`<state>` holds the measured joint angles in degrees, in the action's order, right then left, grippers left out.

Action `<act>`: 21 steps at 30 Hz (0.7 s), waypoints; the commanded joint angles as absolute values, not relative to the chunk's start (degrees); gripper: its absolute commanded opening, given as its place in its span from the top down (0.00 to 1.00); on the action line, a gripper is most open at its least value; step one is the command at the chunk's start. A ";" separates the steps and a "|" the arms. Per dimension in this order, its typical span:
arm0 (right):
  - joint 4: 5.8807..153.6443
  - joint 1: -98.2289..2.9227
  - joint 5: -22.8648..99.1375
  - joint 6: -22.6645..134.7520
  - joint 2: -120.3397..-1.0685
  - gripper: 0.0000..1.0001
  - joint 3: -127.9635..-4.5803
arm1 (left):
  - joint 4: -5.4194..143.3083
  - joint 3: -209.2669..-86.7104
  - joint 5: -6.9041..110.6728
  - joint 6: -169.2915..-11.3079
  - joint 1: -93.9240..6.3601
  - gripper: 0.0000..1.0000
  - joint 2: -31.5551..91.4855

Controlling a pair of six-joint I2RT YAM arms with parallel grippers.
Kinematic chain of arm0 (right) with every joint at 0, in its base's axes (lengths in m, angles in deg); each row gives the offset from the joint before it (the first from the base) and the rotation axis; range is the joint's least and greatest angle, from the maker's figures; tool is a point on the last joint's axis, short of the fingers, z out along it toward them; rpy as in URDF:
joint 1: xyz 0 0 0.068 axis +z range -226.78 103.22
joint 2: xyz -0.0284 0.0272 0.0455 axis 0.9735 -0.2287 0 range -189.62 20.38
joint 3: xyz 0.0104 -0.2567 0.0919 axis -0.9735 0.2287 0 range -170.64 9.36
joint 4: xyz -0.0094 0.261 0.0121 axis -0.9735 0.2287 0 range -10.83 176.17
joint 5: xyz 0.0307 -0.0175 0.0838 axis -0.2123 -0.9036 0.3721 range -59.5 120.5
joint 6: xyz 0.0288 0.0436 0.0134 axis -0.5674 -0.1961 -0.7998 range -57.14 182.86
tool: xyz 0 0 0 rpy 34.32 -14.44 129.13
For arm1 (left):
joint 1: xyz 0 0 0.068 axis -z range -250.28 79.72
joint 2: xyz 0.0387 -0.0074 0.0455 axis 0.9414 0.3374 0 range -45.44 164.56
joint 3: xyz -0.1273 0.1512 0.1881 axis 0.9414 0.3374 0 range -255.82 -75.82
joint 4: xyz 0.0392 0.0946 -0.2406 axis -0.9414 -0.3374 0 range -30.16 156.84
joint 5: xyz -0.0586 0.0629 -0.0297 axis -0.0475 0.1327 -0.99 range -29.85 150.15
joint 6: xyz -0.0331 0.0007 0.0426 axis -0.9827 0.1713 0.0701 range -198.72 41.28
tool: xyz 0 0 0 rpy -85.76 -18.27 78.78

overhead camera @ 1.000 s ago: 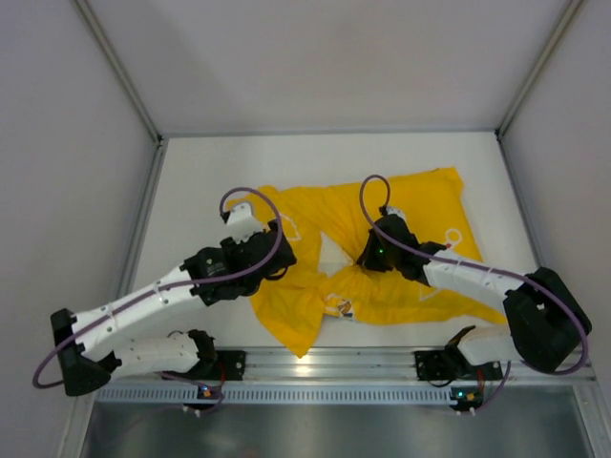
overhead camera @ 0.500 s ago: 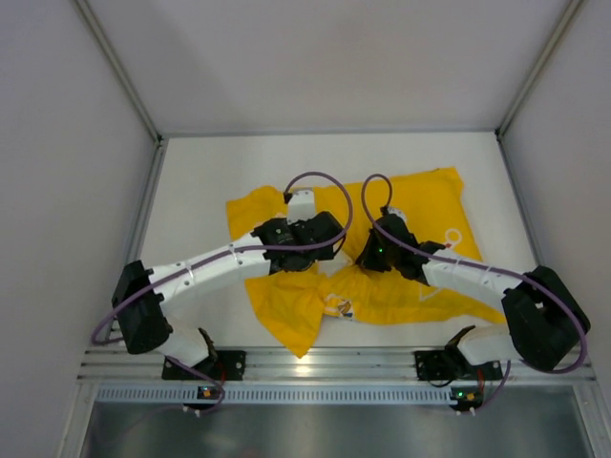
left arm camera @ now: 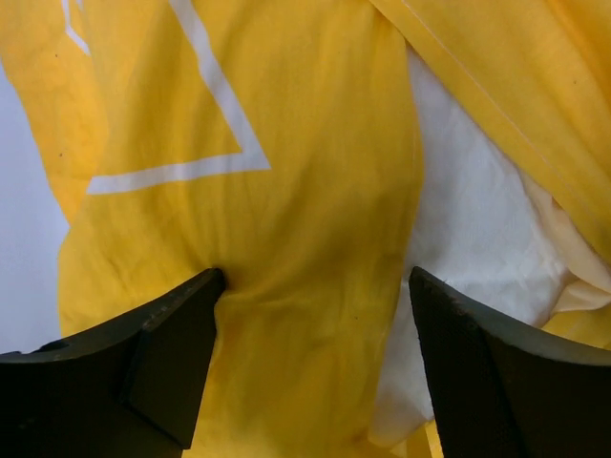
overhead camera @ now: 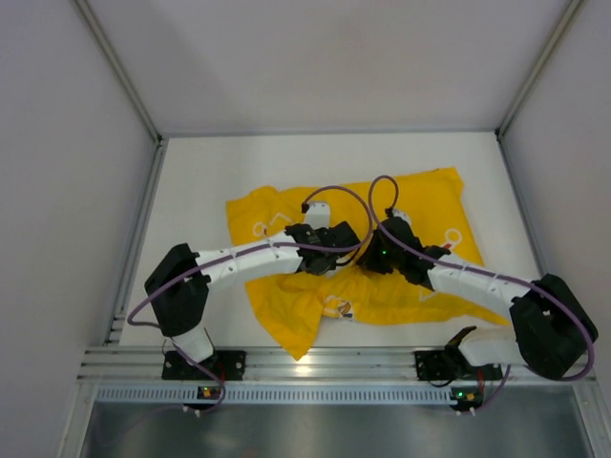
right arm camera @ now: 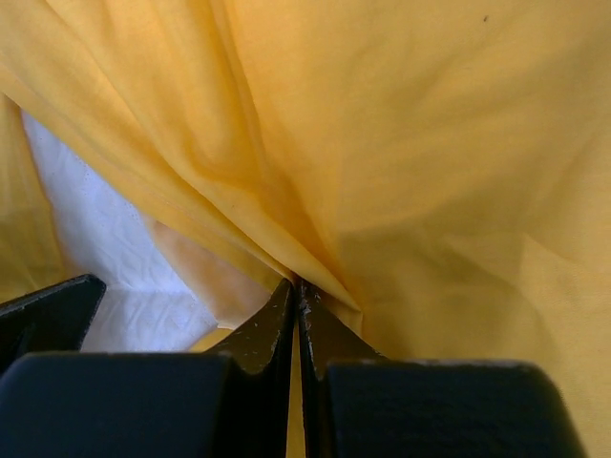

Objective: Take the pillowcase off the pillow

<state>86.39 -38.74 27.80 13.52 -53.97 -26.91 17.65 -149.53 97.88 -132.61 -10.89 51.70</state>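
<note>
most of the pillow is hidden under the pillowcase (only a white patch peeks out). from above, the left arm and right arm cover the middle of the cloth and their own fingertips. in both wrist views the cloth runs off every edge.

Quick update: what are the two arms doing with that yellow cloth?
Left pincer open, straddling pillowcase fold. Right pincer shut on pillowcase. Pillow partly exposed. Nothing blocking.

White table, plain grey enclosure walls.
</note>
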 commanded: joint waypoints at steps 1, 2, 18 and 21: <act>87.08 -39.42 27.59 13.20 -52.31 1.00 -25.71 | 19.38 -149.56 100.83 -132.86 -10.87 0.24 52.12; 87.08 -39.51 27.68 13.29 -52.22 1.00 -25.62 | 19.38 -149.04 101.10 -132.95 -10.87 0.32 52.12; 87.25 -43.73 24.26 13.64 -53.10 1.00 -22.89 | 18.94 -125.76 107.25 -142.08 -10.87 1.00 12.71; 87.78 -45.14 24.34 14.78 -52.84 1.00 -23.07 | 17.80 -119.25 106.64 -144.37 -11.04 1.00 3.03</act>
<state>84.88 -42.04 29.63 12.62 -53.47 -24.37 22.13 -123.63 103.15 -141.29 -10.60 11.31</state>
